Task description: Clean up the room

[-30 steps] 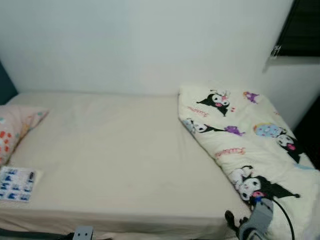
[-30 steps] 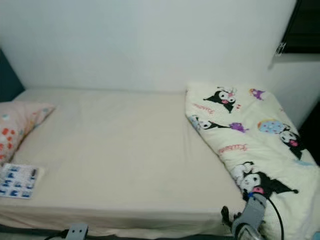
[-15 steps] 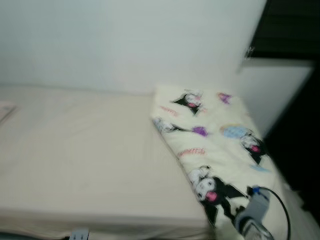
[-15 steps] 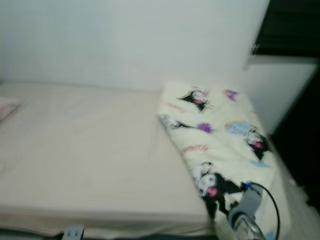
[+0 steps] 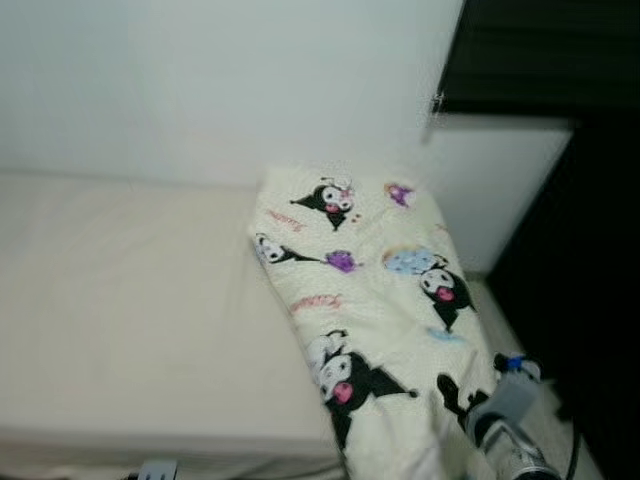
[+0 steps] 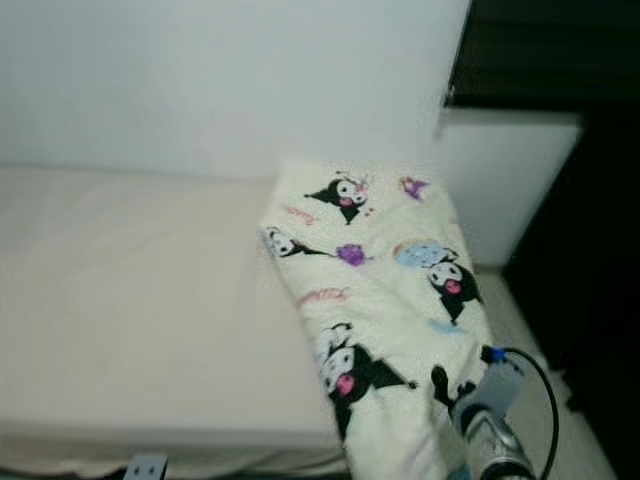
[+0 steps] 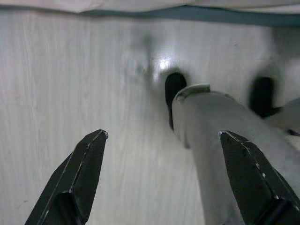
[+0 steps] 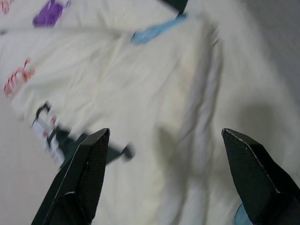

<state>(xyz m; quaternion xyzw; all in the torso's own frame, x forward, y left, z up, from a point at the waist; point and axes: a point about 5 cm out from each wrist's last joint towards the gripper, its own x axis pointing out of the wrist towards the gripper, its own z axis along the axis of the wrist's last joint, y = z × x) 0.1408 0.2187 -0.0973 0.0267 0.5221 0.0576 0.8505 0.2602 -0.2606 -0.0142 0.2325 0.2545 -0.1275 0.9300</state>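
Observation:
A cream quilt point(image 5: 370, 290) printed with black cartoon figures lies folded on the right end of the bed point(image 5: 130, 300), its near edge hanging over the side. My right gripper point(image 8: 165, 132) is open just above the quilt's hanging near part; one black finger point(image 5: 447, 386) shows against the fabric, and nothing is between the fingers. My left gripper point(image 7: 162, 134) hangs open low over the pale wood floor point(image 7: 56, 84), beside my own grey leg point(image 7: 220, 140).
A white wall point(image 5: 200, 80) runs behind the bed. At the upper right is a dark window point(image 5: 540, 50) over a white panel point(image 5: 500, 180), with a dark gap point(image 5: 600, 300) beside it. Pale floor point(image 5: 500, 310) shows past the foot of the bed.
The whole picture has swung to the right, so the camera moved sideways. The pillow and the small blue-and-white sheet have left the view; the quilt now sits mid-frame. My right arm stays low by the quilt.

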